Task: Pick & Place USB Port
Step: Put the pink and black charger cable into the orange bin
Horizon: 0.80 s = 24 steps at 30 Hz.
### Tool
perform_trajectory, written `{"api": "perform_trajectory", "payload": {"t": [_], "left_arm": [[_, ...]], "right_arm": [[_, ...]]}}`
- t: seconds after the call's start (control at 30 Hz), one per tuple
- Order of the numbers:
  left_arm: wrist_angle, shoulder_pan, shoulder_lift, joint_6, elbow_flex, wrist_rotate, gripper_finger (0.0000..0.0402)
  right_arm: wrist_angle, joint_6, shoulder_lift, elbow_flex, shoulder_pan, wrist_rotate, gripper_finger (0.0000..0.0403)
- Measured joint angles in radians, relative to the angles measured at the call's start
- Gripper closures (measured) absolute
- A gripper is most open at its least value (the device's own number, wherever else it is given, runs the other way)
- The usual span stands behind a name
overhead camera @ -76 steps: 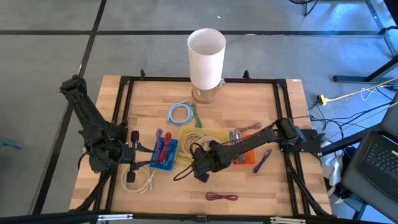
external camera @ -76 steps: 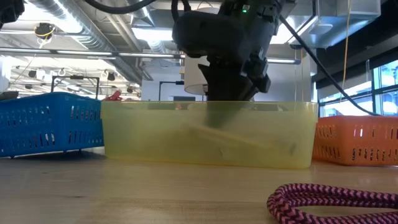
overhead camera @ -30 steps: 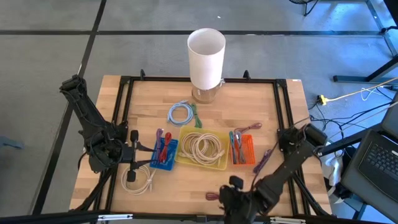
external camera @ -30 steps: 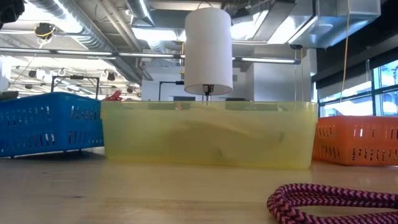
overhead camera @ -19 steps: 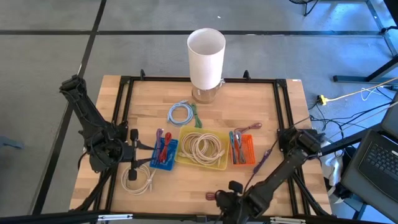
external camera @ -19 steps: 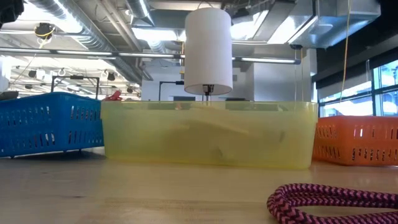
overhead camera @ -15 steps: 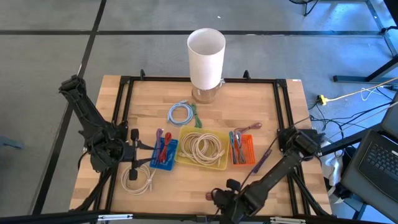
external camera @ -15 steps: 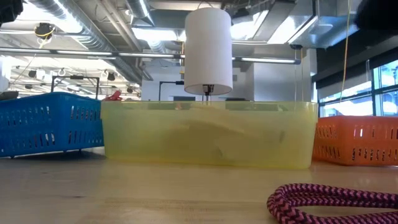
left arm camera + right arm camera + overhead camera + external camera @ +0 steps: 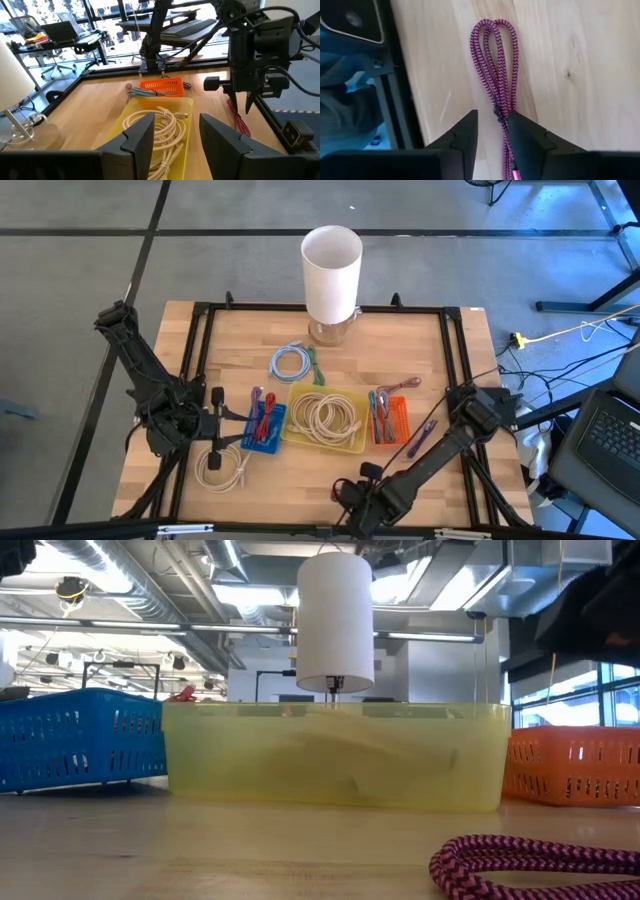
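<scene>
A pink braided cable (image 9: 495, 65), folded into a long bundle, lies flat on the wood near the table's near edge; it also shows in the low view (image 9: 540, 862). My right gripper (image 9: 492, 117) hovers over it, pointing down, open, with one finger on either side of the bundle. The high view shows that gripper (image 9: 358, 498) covering the cable, and the left wrist view shows it (image 9: 248, 100) above the table. My left gripper (image 9: 176, 122) waits open at the table's left side (image 9: 215, 422), facing the bins.
A yellow bin (image 9: 325, 420) holds a white coiled cable. It is flanked by a blue bin (image 9: 263, 425) and an orange bin (image 9: 390, 420). A white coil (image 9: 220, 465) and a blue coil (image 9: 290, 362) lie on the wood. A white lamp (image 9: 332, 270) stands at the far edge.
My right gripper has moved from over the middle of the table to the near edge, coming over the pink cable, and its arm now shows at the upper right of the low view. The cable has stayed where it was.
</scene>
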Motion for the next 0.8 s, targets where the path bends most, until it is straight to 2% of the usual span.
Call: {"api": "perform_trajectory", "payload": {"t": [0.2,0.6,0.8], "left_arm": [[0.0,0.0,0.0,0.0,0.0,0.0,0.0253],[0.0,0.0,0.0,0.0,0.0,0.0,0.0253],[0.0,0.0,0.0,0.0,0.0,0.017,0.0253]], "right_arm": [[-0.006,-0.003,0.007,0.0,-0.001,0.001,0.0303],[-0.007,-0.003,0.008,0.0,-0.002,0.004,0.0361],[-0.023,0.0,0.008,0.0,-0.003,0.023,0.0358]]}}
